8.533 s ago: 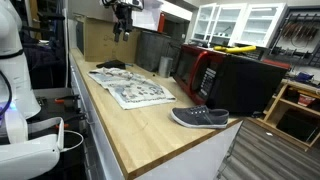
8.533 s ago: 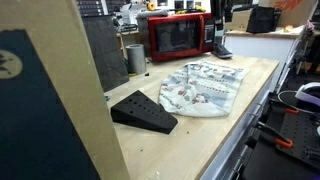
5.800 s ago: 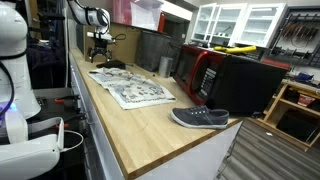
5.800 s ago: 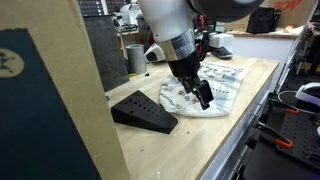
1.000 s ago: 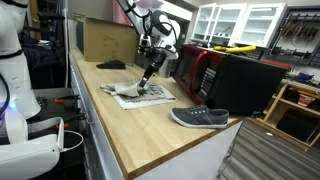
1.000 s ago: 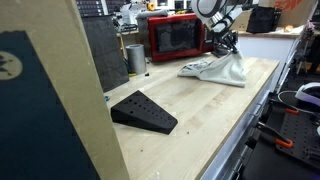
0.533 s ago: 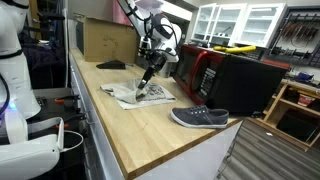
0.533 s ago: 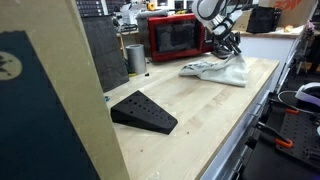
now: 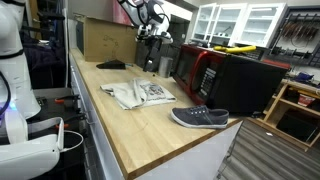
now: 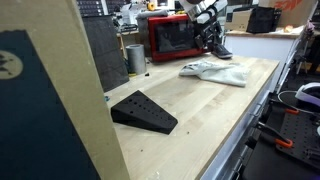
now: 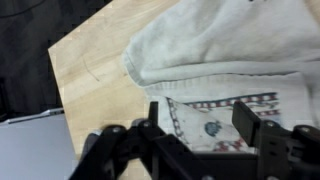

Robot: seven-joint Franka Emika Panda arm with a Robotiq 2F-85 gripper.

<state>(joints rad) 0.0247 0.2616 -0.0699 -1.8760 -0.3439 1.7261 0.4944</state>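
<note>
A patterned white cloth lies folded over on the wooden counter, also seen as a low heap in an exterior view. My gripper hangs above the cloth's far side, clear of it, in both exterior views. In the wrist view the gripper is open, its two black fingers standing apart with nothing between them. Below them shows the cloth, its plain underside folded over the printed face.
A grey shoe sits near the counter's front corner. A red microwave and a dark grey bin stand at the back. A black wedge lies on the counter; a metal cup and a cardboard box stand further back.
The gripper has opened, let go of the cloth's edge and risen away from it. The cloth has dropped and now lies folded flat.
</note>
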